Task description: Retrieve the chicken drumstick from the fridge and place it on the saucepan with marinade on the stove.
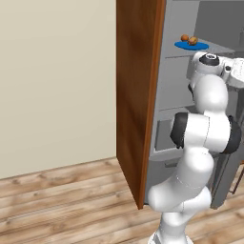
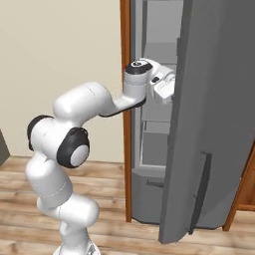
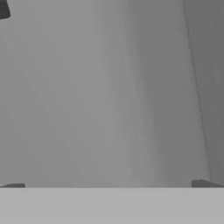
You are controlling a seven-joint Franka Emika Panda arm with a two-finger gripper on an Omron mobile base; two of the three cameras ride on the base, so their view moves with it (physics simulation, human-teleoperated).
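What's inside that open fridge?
On a fridge shelf sits a blue plate carrying two small orange-brown pieces; grey drawers lie below. The robot's arm covers the right side.

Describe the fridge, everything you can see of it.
The fridge is tall and plain grey, with a brown wooden side panel on its left. Its door stands open, swung out toward the right base view, with a long dark handle low on it. Inside are grey shelves and drawers; an upper shelf carries a blue plate with small orange-brown pieces on it. The white arm reaches behind the open door.
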